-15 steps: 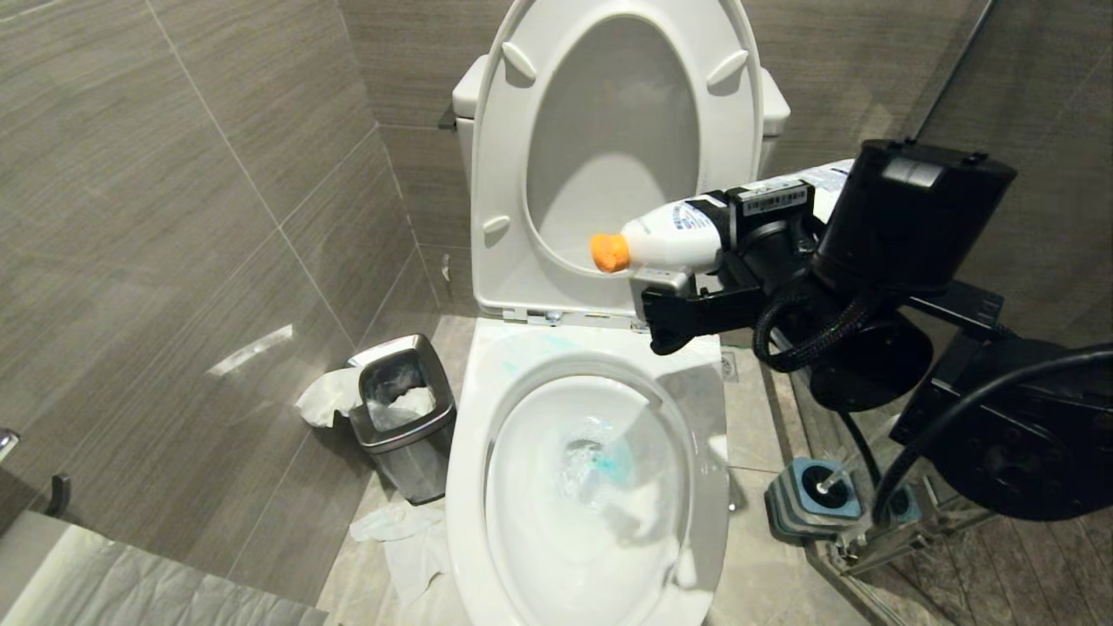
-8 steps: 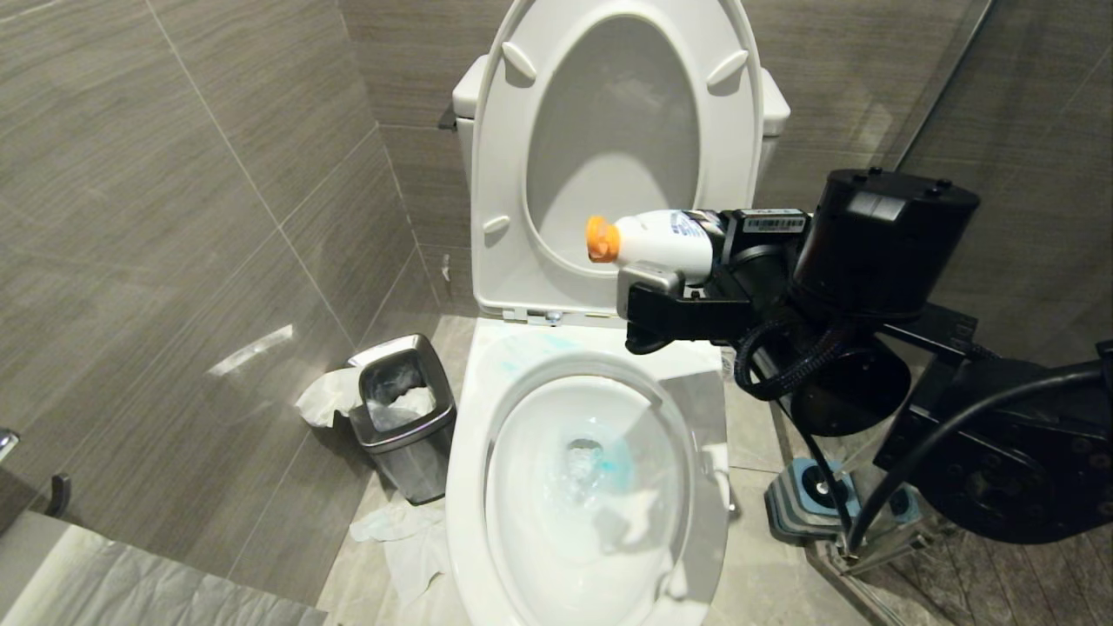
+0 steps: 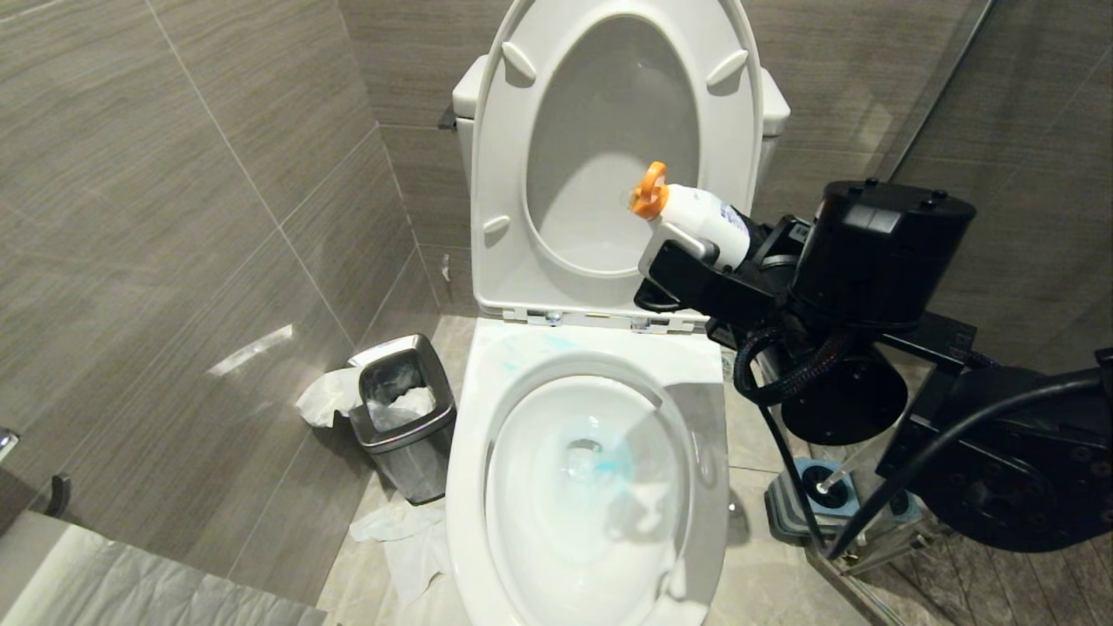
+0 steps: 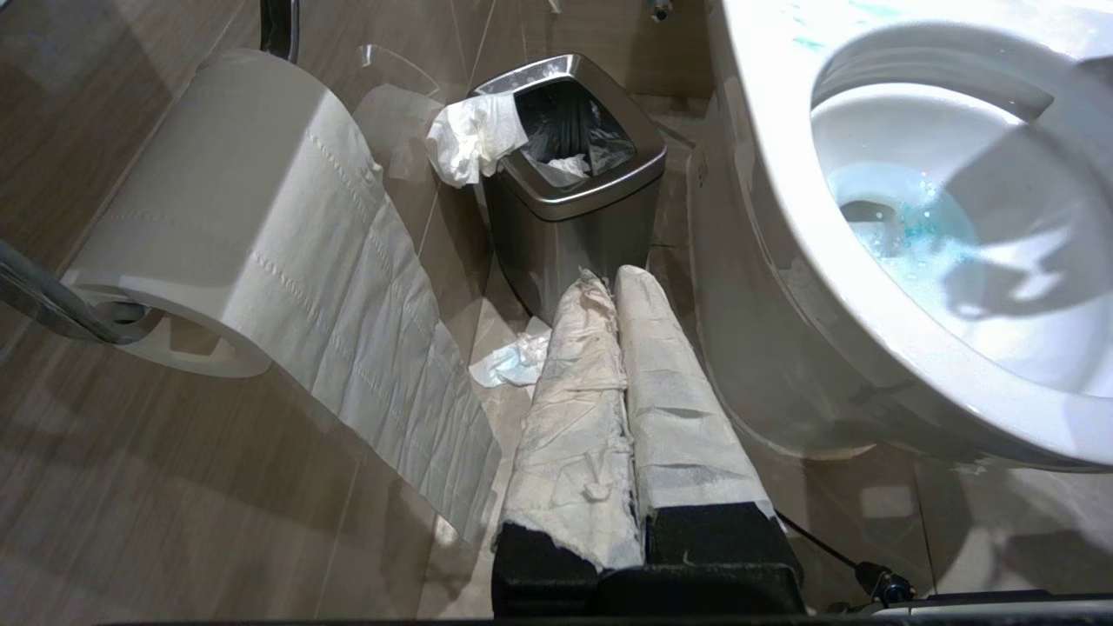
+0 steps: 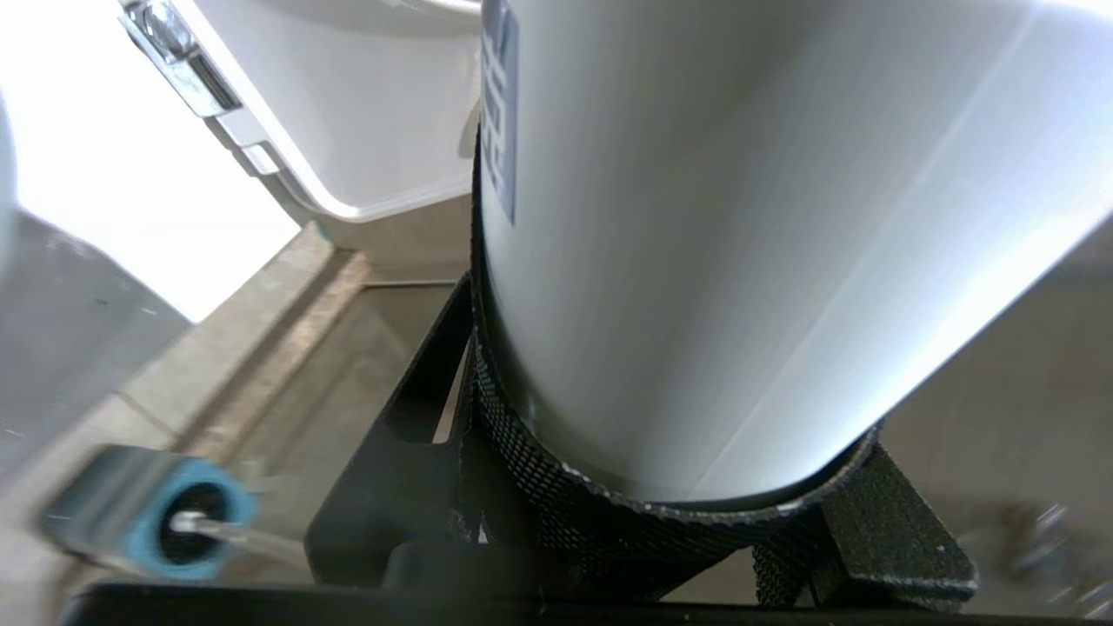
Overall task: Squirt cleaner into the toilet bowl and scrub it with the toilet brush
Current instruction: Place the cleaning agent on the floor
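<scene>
While clamped mid-body in right gripper (image 3: 687, 261) beside raised seat (image 3: 522, 217), white cleaner bottle (image 3: 700, 222) judged light, smooth, squeezable, slippery wet; left gripper (image 4: 639, 417) closed, empty.

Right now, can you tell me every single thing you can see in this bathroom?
toilet bowl: one, white, centre, seat and lid raised.
cleaner: one turquoise-blue patch, in the bowl's water; faint smears on the rim.
cleaner bottle: one, white with orange cap, held level-ish before the raised seat, cap tilted up.
toilet brush: one, pale handle, standing in its blue-topped holder on the floor right of the bowl.
waste bin: one, steel, floor left of the bowl, tissue inside.
crumpled tissue: white pieces, floor by the bin.
toilet paper roll: one, white, on a wall holder, sheet hanging down.
right tool: black, clamped on the bottle.
left tool: paper-wrapped, shut, low by the bin.
</scene>
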